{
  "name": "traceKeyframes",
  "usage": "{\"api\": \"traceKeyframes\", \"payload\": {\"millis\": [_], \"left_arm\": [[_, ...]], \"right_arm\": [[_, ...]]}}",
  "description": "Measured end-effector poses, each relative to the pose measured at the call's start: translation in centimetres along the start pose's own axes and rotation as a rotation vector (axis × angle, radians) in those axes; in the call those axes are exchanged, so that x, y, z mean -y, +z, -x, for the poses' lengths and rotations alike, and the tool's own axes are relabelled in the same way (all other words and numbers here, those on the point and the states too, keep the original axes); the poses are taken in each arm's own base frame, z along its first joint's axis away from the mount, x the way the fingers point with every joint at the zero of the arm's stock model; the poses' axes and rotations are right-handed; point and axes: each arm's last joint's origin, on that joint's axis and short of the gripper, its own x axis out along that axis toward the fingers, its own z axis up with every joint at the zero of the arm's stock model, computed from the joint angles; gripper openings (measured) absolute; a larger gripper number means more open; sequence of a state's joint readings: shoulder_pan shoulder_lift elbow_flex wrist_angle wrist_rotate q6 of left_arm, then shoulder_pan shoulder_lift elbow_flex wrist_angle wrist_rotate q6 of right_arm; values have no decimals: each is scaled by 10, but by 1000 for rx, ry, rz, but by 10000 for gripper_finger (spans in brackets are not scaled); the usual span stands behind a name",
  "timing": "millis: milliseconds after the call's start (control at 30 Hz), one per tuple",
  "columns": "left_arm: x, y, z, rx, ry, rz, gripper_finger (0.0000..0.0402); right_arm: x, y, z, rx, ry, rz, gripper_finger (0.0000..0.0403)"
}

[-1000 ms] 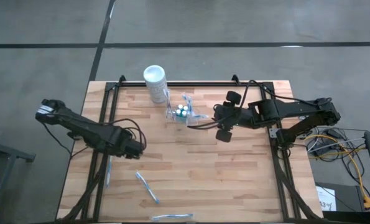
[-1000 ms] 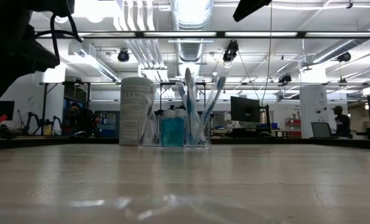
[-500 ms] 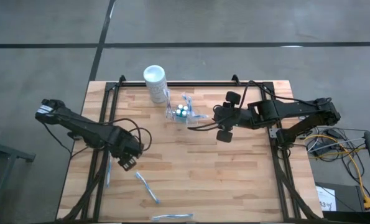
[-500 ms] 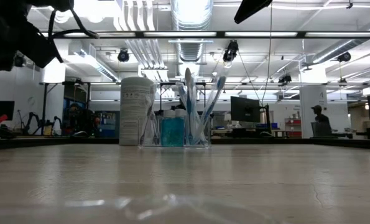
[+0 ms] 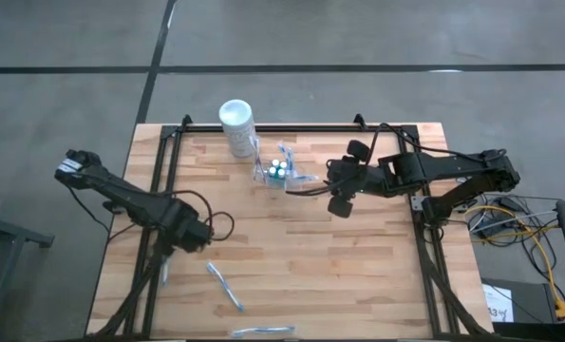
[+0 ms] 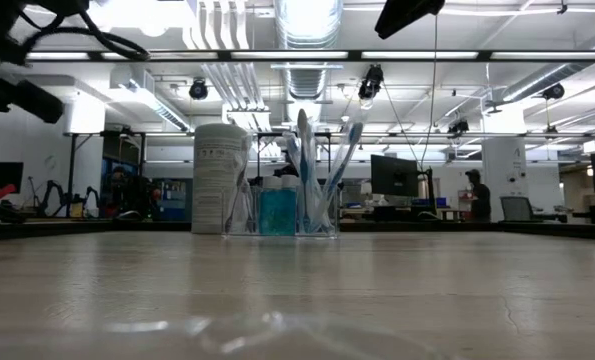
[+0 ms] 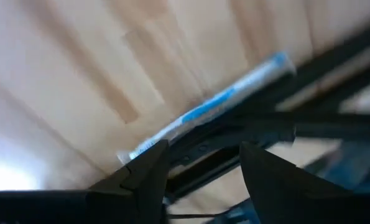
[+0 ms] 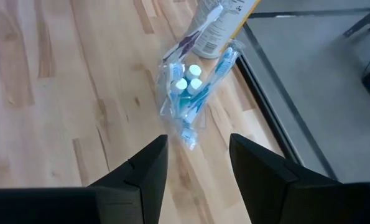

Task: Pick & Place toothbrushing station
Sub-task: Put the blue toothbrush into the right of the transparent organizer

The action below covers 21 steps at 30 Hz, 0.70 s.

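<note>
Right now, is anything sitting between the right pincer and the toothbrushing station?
Nothing visible. The right pincer is open, with only bare wood between it and the toothbrushing station. The white cylinder stands beyond the station.

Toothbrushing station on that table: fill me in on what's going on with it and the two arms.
Nothing is being held yet. The toothbrushing station, a clear holder with toothbrushes and small bottles in it, stands near the table's far edge beside the white cylindrical container. The right gripper hovers open just to the holder's right, fingers pointed at it but not touching. The left gripper is open above a loose wrapped toothbrush by the table's left frame rail. Two more loose toothbrushes lie near the front edge.
</note>
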<state>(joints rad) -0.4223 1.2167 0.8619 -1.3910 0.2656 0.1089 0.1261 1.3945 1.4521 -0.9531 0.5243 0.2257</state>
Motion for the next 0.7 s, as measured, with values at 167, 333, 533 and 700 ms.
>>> {"api": "traceKeyframes", "payload": {"millis": [167,333,533,700], "left_arm": [[3,-2,-3,-30,-9,-366,202],[-1,-9,-20,-95,-29,-384,202],[-7,-18,-40,-170,-28,-399,202],[-8,-10,-43,-93,-4,-417,202]], "right_arm": [[0,0,0,0,0,-72,169],[0,0,0,3,1,-170,169],[-1,6,0,55,18,-219,169],[-3,14,1,129,41,-240,169]]}}
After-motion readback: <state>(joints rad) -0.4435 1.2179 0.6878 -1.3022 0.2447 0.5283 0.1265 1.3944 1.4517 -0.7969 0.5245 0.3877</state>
